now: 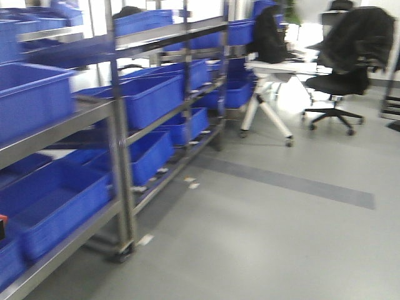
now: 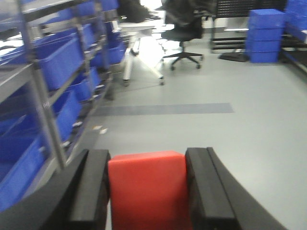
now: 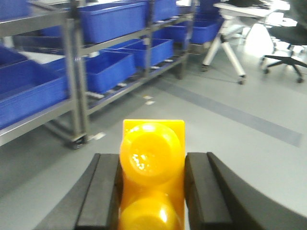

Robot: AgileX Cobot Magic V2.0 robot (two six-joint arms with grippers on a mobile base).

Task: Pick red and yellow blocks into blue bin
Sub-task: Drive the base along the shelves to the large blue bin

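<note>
**Operator:** Report the state of each claw and the location of each block.

**Technician:** The left claw (image 2: 147,165) is closed on the red cube (image 2: 146,191). One black finger (image 2: 91,187) presses each opposite flat face, and the cube fills the gap between them. The right claw (image 3: 151,163) is closed on the yellow brick (image 3: 152,143), gripping its two long side walls with the studs facing the camera. The front end of the brick projects past the fingertips. Neither block rests on a surface; both are carried above the grey floor (image 1: 281,237).

**Operator:** How should the blocks be expected to handle?

**Technician:** Both appear small, rigid and light. The cube looks matte, and its flat parallel faces should seat firmly. The brick is glossy, so it is judged more likely to slip. Its smooth walls are the right place to hold it, not the rounded studs.

**Operator:** Where is the blue bin?

**Technician:** Cannot tell. Several blue tubs (image 1: 150,100) sit on the steel rack (image 1: 122,187) to the robot's left, and the views are too blurred to single out the target. An office chair (image 1: 337,87) stands well apart, beyond the far end of the rack.
</note>
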